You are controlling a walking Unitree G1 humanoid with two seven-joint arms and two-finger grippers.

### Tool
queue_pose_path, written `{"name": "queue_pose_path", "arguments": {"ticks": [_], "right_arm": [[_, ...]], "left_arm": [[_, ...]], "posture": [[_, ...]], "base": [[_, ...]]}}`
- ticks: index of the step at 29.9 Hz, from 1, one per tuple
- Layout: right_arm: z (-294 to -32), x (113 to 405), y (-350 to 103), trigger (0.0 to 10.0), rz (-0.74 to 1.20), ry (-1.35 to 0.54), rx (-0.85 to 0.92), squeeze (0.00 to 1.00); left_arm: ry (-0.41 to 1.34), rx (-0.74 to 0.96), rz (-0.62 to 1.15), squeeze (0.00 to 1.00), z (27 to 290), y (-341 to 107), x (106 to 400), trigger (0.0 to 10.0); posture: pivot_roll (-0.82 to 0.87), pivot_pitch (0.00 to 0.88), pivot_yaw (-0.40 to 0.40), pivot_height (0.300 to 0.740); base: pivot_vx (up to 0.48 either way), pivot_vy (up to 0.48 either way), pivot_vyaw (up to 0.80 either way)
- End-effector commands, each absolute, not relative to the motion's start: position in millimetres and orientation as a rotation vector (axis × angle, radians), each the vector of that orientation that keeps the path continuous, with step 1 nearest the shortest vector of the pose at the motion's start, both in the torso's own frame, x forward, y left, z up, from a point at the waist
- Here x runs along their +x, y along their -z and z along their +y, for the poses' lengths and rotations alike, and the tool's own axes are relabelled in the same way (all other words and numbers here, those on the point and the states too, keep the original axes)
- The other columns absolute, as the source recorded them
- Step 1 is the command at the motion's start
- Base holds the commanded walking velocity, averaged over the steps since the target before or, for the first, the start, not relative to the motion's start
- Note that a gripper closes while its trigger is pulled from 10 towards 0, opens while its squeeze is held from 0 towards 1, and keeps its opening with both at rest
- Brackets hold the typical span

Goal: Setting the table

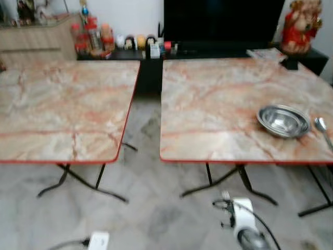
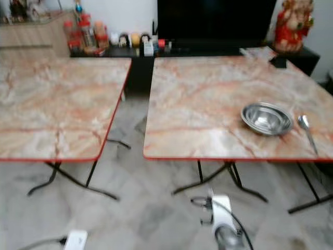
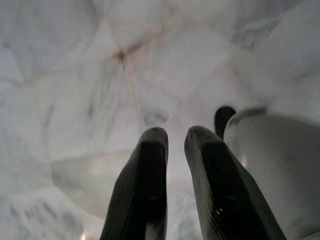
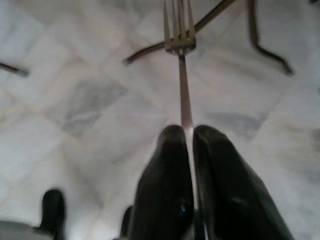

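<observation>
The right hand is clamped on a fork, high over the floor, short of the worktop. Lay it flat beside the bowl, opposite the spoon. Left hand hangs empty, nearly closed.

light: even, soft indoor | shadows: faint | blur: all views soft | glare: on bowl

I see no words I can read, no numbers, no signs, the jars and small things on the far shelf look too blurry
</observation>
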State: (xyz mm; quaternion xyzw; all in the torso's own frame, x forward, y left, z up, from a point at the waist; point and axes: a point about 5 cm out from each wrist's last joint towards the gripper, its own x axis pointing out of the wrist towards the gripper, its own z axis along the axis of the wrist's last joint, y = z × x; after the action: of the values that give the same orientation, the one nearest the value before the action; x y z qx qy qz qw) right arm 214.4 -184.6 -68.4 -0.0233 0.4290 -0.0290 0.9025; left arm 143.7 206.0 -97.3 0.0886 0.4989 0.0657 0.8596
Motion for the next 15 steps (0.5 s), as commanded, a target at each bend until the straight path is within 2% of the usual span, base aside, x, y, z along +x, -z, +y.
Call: {"name": "queue_pose_path", "arguments": {"ticks": [1, 10, 15], "right_arm": [[-189.9, 212.5, 69.0, 10.0, 0.901, 0.080, -0.046, 0.00], [-188.2, 209.4, 71.0, 10.0, 0.912, 0.068, -0.049, 0.00], [-188.7, 208.7, 71.3, 10.0, 0.911, 0.072, -0.048, 0.00]], "left_arm": [[-0.127, 0.186, 1.049, 0.00, 202.6, 97.5, 145.3, 10.0], [-0.123, 0.184, 1.050, 0.00, 201.8, 97.5, 145.6, 10.0], [-0.123, 0.184, 1.049, 0.00, 201.7, 97.4, 145.9, 10.0]], "posture": [[0.00, 0.000, 0.001, 0.732], [0.00, 0.000, 0.001, 0.732], [0.00, 0.000, 0.000, 0.732]], "base": [[0.337, -0.337, -0.51], [0.334, -0.341, -0.66], [0.332, -0.343, 0.00]]}}
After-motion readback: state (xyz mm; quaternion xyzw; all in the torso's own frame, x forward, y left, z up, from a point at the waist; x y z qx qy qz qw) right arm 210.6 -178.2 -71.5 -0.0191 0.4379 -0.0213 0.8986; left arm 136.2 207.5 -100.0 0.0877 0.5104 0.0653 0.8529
